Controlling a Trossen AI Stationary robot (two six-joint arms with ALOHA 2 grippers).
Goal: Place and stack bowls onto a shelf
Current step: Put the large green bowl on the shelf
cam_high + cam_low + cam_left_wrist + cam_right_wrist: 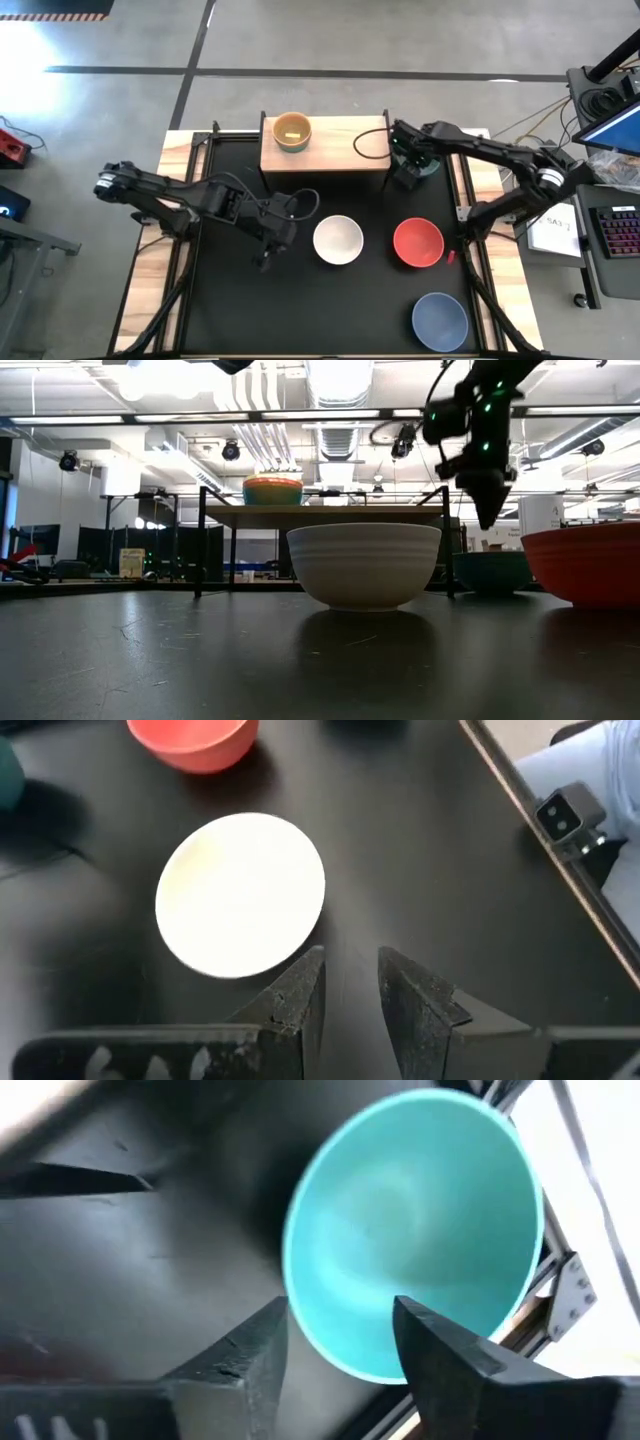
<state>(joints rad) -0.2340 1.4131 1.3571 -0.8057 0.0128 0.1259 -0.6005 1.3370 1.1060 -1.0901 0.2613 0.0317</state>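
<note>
The light-wood shelf (335, 148) stands at the table's far side and carries a small stack of bowls (292, 131), the inside of the top one yellow. A white bowl (338, 240), a red bowl (417, 243) and a periwinkle bowl (439, 321) rest on their bases on the black table. A teal bowl (420, 1230) sits on the table by the shelf's right end. My right gripper (340, 1345) hangs open above it, pointing down, with the bowl's near rim (365, 1370) showing between the fingers. My left gripper (350, 990) hovers left of the white bowl (240, 895), its fingers narrowly open around nothing.
A black cable loops over the shelf's right part (370, 145). A white paper (555, 228) lies to the right of the wooden strip beyond the table's right edge. Bare black tabletop lies at the near left (260, 320).
</note>
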